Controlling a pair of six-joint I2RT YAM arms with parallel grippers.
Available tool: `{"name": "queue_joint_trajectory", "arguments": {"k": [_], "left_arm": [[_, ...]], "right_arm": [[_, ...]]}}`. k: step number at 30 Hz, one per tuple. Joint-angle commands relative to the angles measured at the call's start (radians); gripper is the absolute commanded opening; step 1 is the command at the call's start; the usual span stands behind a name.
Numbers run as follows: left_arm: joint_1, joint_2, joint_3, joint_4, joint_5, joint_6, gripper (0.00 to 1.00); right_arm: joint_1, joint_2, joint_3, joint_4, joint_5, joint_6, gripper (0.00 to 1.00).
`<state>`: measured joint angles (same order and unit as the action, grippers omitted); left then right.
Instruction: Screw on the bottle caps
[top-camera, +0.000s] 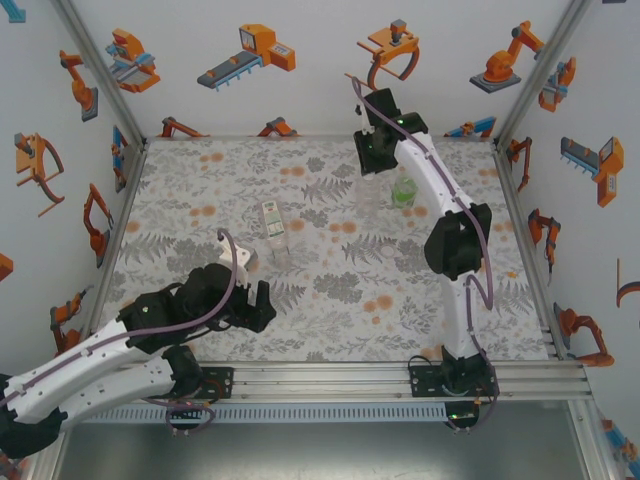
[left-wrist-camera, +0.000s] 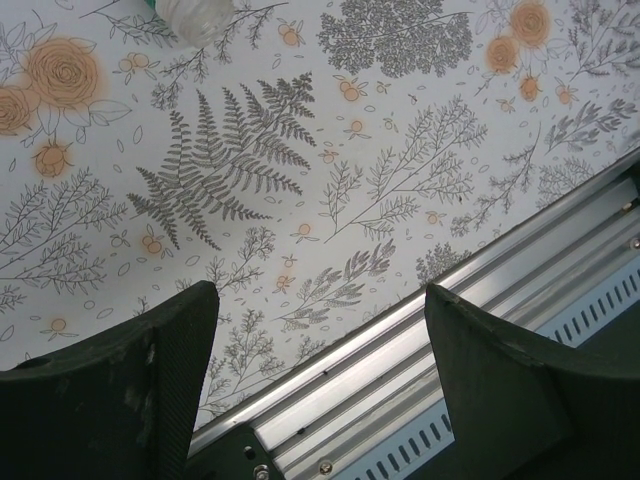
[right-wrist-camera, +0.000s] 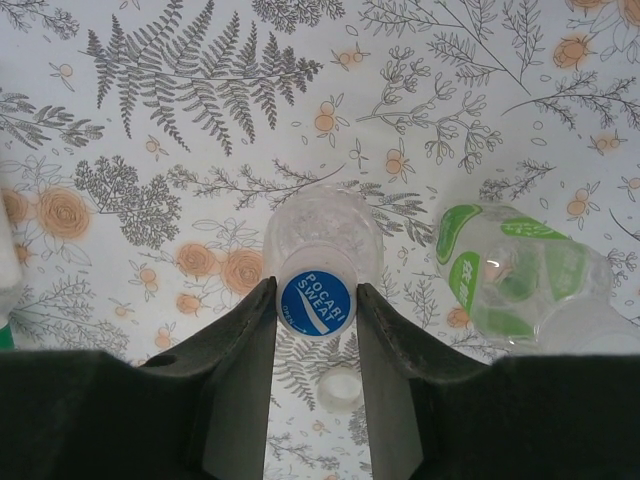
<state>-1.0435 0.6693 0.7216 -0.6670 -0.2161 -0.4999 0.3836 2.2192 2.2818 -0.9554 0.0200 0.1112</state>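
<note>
1. Right gripper (right-wrist-camera: 317, 290): jaws drawn narrow, 1 finger pressed to each side of a blue cap (right-wrist-camera: 317, 306) printed "POCARI SWEAT". The gripper points down at a slant at the far right of the table.
2. Blue cap: sits on the neck of the plain clear bottle (right-wrist-camera: 300, 235), which stands upright directly under the gripper.
3. White cap (right-wrist-camera: 340, 388): lies loose on the floral cloth (right-wrist-camera: 150, 100), just beside the foot of the plain bottle.
4. Green-label bottle (right-wrist-camera: 500, 275): upright, near the plain bottle on its right and apart from it. I cannot tell whether its neck is capped.
5. Left gripper (left-wrist-camera: 320, 292): jaws wide, nothing between them. It is held well above the cloth, in from the aluminium rail (left-wrist-camera: 480, 290).
6. White-and-green labelled bottle (top-camera: 272, 218): lies on its side near the middle of the table, beyond the left gripper and well apart from the other 2 bottles.
</note>
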Motion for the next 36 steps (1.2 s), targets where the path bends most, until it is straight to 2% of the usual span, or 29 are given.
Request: {"name": "queue_joint_trajectory", "arguments": {"k": [1,8,13,17,26,30,36], "left_arm": [[0.008,0.002,0.041,-0.005,0.003,0.021,0.76],[0.007,-0.001,0.043,0.000,0.004,0.037,0.76],[0.013,0.020,0.066,-0.014,-0.011,0.038,0.77],[0.064,0.056,0.092,-0.066,-0.033,-0.011,0.77],[0.177,0.011,0.053,-0.113,-0.024,-0.104,0.77],[0.190,-0.050,0.015,-0.116,-0.012,-0.122,0.78],[0.198,-0.101,-0.008,-0.117,-0.006,-0.128,0.79]], "right_arm": [[-0.002,-0.046,-0.011,0.006,0.009,-0.012,0.40],[-0.002,-0.064,0.027,-0.002,0.026,-0.016,0.57],[-0.001,-0.073,0.107,-0.057,0.000,-0.014,0.58],[0.029,-0.119,0.089,-0.067,-0.038,0.017,0.57],[0.228,-0.128,0.013,-0.021,-0.043,0.131,0.57],[0.317,-0.094,-0.065,0.069,-0.036,0.211,0.57],[0.400,-0.009,-0.134,0.187,-0.009,0.330,0.59]]}}
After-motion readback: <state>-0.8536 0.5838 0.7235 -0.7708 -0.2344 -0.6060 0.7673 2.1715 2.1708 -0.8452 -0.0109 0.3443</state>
